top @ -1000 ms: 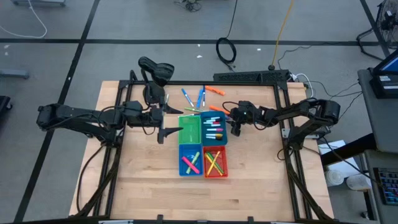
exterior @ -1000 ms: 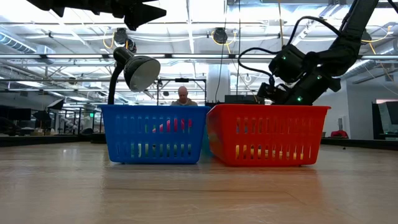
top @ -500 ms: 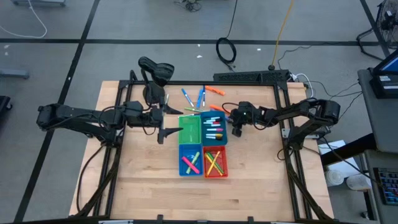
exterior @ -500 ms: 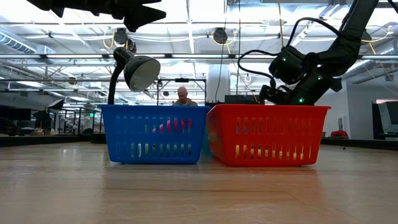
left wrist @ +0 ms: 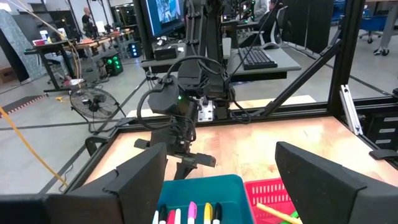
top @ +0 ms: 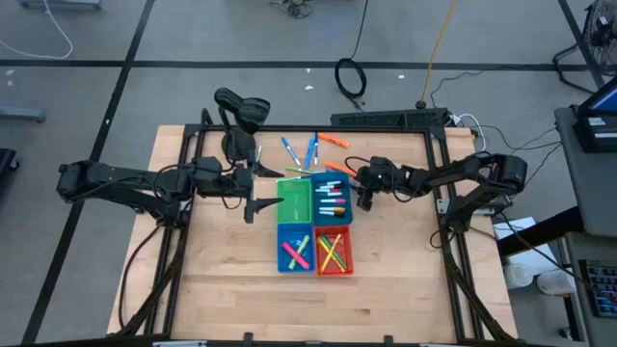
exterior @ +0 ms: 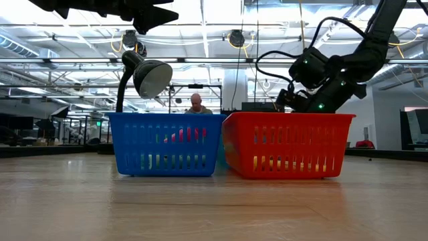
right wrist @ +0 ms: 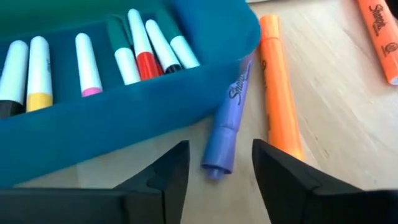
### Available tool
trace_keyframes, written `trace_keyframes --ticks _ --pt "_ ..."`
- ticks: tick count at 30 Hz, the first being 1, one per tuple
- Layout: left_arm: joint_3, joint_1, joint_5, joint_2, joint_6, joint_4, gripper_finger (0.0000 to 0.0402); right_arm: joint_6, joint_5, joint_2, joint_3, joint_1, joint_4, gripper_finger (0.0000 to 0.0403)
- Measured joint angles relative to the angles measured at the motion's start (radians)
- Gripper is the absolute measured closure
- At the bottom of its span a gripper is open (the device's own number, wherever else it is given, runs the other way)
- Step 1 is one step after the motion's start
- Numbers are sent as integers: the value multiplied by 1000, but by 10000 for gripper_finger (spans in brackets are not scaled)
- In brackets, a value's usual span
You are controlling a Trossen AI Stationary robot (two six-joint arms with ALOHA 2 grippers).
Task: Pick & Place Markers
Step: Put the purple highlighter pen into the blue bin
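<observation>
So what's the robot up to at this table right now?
It's sorting markers into four small bins. The right gripper hangs open over a purple marker lying on the table against the teal bin, beside an orange marker. The left gripper waits open by the green bin.

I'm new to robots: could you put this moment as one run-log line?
right gripper: fingers open, low over purple marker beside teal bin | orange marker: alongside | left gripper: open, waiting by green bin

"Sharpie" reads on the purple marker (right wrist: 229, 118); likewise the orange marker (right wrist: 377, 31).
</observation>
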Motion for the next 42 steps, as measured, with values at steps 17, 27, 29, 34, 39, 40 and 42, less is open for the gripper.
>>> trace_keyframes --ticks 17,27,29,34,39,40,42 --pt "0 0 0 0 1 -24 103 -50 16 192 108 -14 -47 292" --pt "0 0 0 0 1 -25 94 -61 26 90 104 -22 -183 351" --pt "0 0 0 0 0 -26 96 -60 47 66 103 -22 -199 351" --pt "0 0 -1 0 0 -34 100 -43 202 -22 101 -14 -271 351" --pt "0 0 -2 0 -12 -70 93 24 227 -123 97 -8 -269 351" --pt "0 0 -3 0 -12 -75 91 35 229 -142 96 -3 -257 351" --pt "0 0 -3 0 -13 -84 90 55 227 -184 91 16 -218 351"
